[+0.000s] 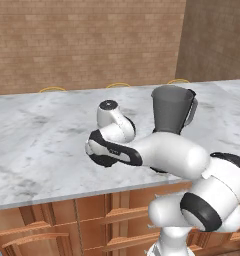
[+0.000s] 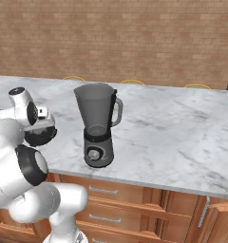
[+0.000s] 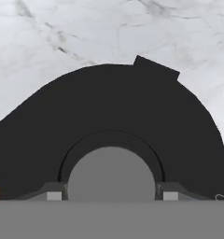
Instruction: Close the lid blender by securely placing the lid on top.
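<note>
Lid (image 3: 109, 121): flat matte black disc, roundish, a small squared tab jutting from its far rim and a smooth grey domed knob at centre, held above the veined white-grey marble counter (image 3: 62, 37) directly under the hand. Gripper (image 3: 109, 196) clamped on the lid, its two small grey fingertips (image 3: 54, 195) pressed to either side of the knob. Blender (image 2: 98, 124) upright on the same counter, well apart from the lid: squat dark grey cylindrical base with round front dial, smoky translucent tapered jar above with looped side handle, mouth uncovered.
</note>
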Robot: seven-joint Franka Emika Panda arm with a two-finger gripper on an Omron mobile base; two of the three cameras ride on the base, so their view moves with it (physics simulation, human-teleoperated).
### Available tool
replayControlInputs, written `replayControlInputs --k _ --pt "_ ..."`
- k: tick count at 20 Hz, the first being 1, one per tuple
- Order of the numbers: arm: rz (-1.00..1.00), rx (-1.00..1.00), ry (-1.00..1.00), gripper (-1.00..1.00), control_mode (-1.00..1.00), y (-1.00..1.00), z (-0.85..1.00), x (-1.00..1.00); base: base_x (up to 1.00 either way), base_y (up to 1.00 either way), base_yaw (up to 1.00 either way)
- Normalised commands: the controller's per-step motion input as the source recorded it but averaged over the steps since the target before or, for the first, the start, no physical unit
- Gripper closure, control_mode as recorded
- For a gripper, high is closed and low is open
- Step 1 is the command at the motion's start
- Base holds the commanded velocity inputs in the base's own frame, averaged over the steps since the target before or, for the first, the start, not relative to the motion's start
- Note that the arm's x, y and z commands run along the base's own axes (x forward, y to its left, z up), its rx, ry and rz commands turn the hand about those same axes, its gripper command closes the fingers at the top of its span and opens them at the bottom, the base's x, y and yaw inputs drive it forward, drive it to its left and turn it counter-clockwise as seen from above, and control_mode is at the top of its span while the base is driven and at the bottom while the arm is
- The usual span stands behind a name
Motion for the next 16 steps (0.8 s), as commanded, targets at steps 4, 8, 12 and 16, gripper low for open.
replayControlInputs --k 4,8,12,16 --pt "0.00 0.00 -0.14 1.00 -1.00 -0.14 1.00 -0.09 0.00 0.00 0.00" --pt "0.00 0.00 -0.12 1.00 -1.00 -0.13 1.00 -0.01 0.00 0.00 0.00" --pt "0.00 0.00 -0.11 1.00 -1.00 -0.22 1.00 0.00 0.00 0.00 0.00" --pt "0.00 0.00 -0.12 1.00 -1.00 -0.36 0.84 0.00 0.00 0.00 0.00"
